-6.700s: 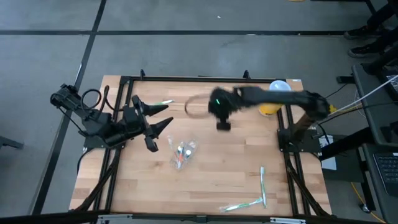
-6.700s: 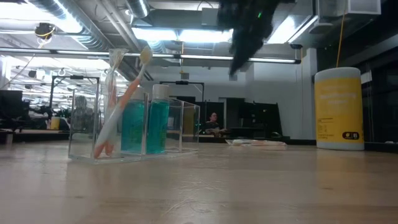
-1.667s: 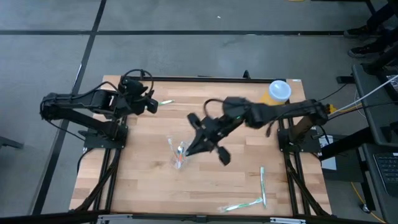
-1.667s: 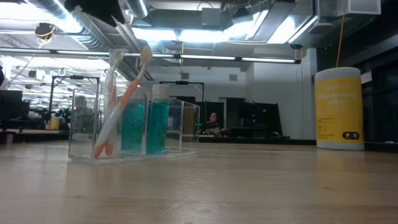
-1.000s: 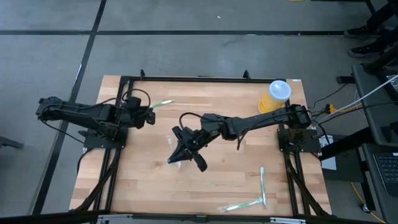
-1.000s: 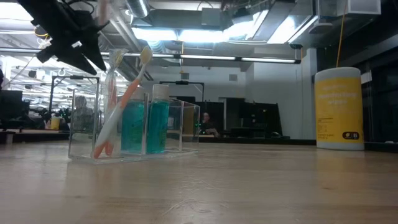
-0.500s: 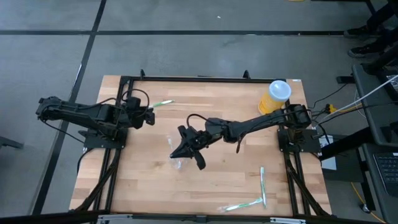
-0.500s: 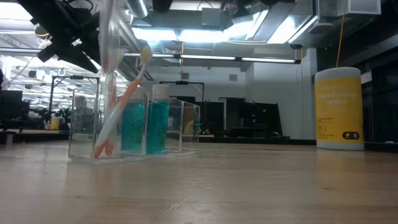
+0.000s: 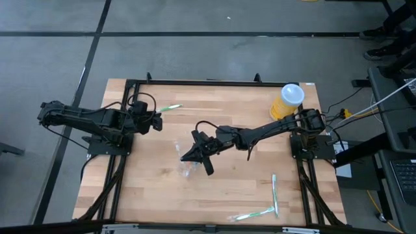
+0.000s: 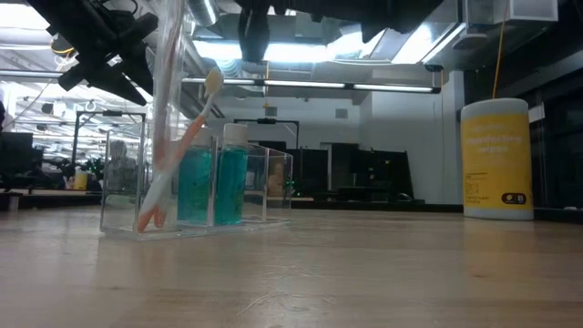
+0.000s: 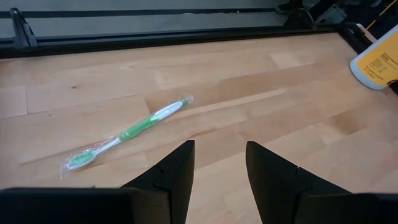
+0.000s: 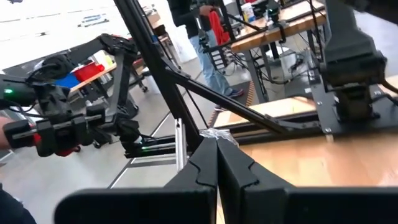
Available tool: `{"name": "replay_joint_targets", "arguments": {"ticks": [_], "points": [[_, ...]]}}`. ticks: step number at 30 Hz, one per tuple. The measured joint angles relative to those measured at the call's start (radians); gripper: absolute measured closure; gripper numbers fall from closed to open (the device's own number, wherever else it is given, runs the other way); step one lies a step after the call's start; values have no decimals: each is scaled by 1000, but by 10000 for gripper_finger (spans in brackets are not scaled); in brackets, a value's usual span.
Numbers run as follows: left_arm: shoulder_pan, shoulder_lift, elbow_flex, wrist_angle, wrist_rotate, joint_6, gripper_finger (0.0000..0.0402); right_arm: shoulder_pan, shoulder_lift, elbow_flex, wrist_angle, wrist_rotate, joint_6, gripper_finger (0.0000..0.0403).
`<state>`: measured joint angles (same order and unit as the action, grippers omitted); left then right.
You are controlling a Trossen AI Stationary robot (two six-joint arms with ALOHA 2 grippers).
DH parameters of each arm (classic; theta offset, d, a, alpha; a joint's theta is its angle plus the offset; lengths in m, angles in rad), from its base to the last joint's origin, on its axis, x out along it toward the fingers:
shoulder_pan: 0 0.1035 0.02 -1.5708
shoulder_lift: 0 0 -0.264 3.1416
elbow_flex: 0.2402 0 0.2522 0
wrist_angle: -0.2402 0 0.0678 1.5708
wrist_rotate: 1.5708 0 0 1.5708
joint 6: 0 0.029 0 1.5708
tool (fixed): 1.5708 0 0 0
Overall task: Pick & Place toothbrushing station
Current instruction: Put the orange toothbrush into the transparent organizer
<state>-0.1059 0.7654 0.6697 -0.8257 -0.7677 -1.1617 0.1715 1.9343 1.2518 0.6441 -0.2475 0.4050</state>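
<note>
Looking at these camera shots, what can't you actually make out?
- Whether the shut right gripper holds a wrapper: its fingers hide it in the right wrist view.
- The clear holder contents: too small and glassy in the high view.
- The yellow canister label: too small in the low view.
- The left gripper: bottom edge cuts it off.

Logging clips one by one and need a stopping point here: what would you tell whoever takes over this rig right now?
Right gripper: shut on a wrapped toothbrush, held upright at the clear holder mid-table.
Left gripper: open, empty, facing the wrapped green toothbrush near the table's far left.
Done: orange toothbrush stands in the holder.
Left: seat the held one, then the green one and the two wrapped toothbrushes at the near right.
</note>
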Motion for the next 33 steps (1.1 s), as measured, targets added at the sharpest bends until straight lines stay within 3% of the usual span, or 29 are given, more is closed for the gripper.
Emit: {"name": "replay_joint_targets", "arguments": {"ticks": [11, 17, 22, 33], "points": [[0, 0, 0, 0, 0, -4, 260, 2, 0, -37, -10, 7, 6, 403], [0, 0, 0, 3, 2, -3, 260, 9, 0, -36, -77, 96, 21, 388], [0, 0, 0, 16, 2, -3, 260, 9, 1, -36, -109, 154, 61, 339], [0, 0, 0, 15, 3, 5, 260, 31, 1, -36, -42, 217, 101, 185]]}}
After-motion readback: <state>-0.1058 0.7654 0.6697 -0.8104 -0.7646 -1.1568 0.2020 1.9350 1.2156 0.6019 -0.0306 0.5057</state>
